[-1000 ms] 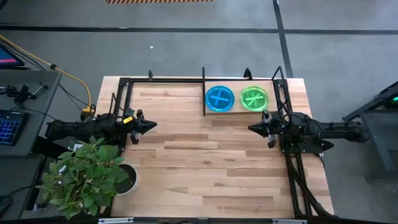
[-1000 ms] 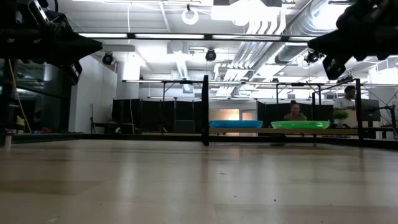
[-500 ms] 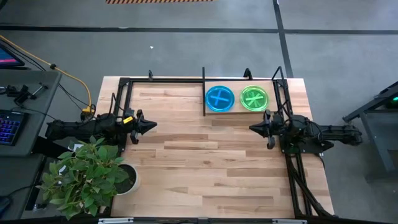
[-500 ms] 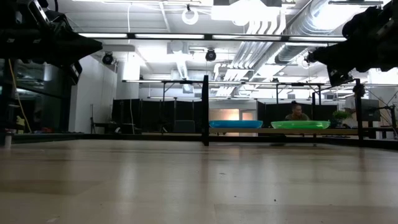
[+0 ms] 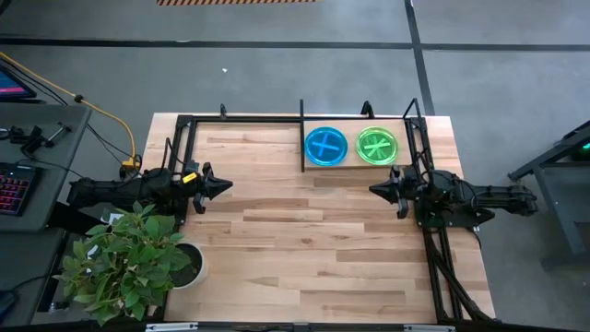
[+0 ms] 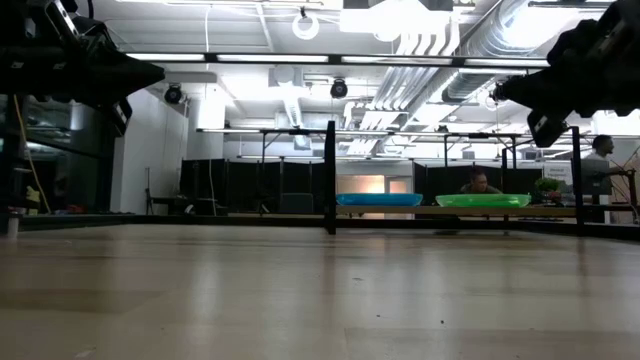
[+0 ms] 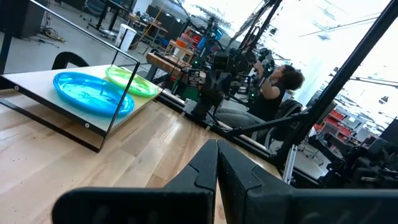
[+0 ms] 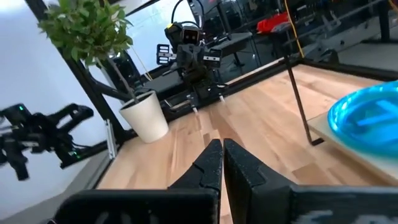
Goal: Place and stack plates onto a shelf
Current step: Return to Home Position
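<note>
A cyan-blue plate stack (image 5: 325,146) and a lime-green plate stack (image 5: 377,146) rest side by side on the light wood base board of the shelf (image 5: 358,161), a black rod rack at the table's far right; they also show as the blue stack (image 7: 92,93) and the green stack (image 7: 132,81). My left gripper (image 5: 227,186) hovers shut above the table's left side. My right gripper (image 5: 372,190) hovers shut above the right side, just near of the shelf. Both hold nothing.
A potted plant (image 5: 138,258) stands at the table's near left corner. Black frame rods (image 5: 244,117) run along the far edge and a post (image 5: 302,134) rises left of the blue plates. The bare tabletop (image 5: 304,240) lies between the arms. People sit beyond the table (image 6: 480,184).
My right gripper has drawn back slightly toward the table's right edge and sunk a little; its fingers stay shut. The left arm and the plates have kept still.
</note>
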Controlling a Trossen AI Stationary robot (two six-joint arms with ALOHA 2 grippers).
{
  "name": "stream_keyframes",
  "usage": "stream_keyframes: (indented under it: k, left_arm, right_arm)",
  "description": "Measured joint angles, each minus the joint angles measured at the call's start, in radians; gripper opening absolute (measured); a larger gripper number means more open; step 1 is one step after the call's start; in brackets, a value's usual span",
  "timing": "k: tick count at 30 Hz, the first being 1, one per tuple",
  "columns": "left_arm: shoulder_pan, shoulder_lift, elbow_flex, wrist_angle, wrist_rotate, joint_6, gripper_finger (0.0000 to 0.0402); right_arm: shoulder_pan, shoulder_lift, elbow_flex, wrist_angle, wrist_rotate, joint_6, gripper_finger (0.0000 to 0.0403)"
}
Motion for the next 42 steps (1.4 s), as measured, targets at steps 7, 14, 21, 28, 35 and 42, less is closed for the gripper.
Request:
stream_keyframes:
  k: [7, 14, 21, 28, 35, 42]
  left_arm:
    - [0.000, 0.000, 0.000, 0.000, 0.000, 0.000, 0.0001]
    - [0.000, 0.000, 0.000, 0.000, 0.000, 0.000, 0.0001]
    - [0.000, 0.000, 0.000, 0.000, 0.000, 0.000, 0.0001]
    - [0.000, 0.000, 0.000, 0.000, 0.000, 0.000, 0.0001]
    - [0.000, 0.000, 0.000, 0.000, 0.000, 0.000, 0.0001]
    - [0.000, 0.000, 0.000, 0.000, 0.000, 0.000, 0.0001]
  right_arm:
    - [0.000, 0.000, 0.000, -0.001, 0.000, 0.072, 0.0000]
    - [0.000, 0.000, 0.000, -0.002, 0.000, 0.071, 0.0000]
    - [0.000, 0.000, 0.000, -0.002, 0.000, 0.071, 0.0000]
    - [0.000, 0.000, 0.000, -0.002, 0.000, 0.071, 0.0000]
    - [0.000, 0.000, 0.000, -0.002, 0.000, 0.071, 0.0000]
    - [0.000, 0.000, 0.000, -0.002, 0.000, 0.071, 0.0000]
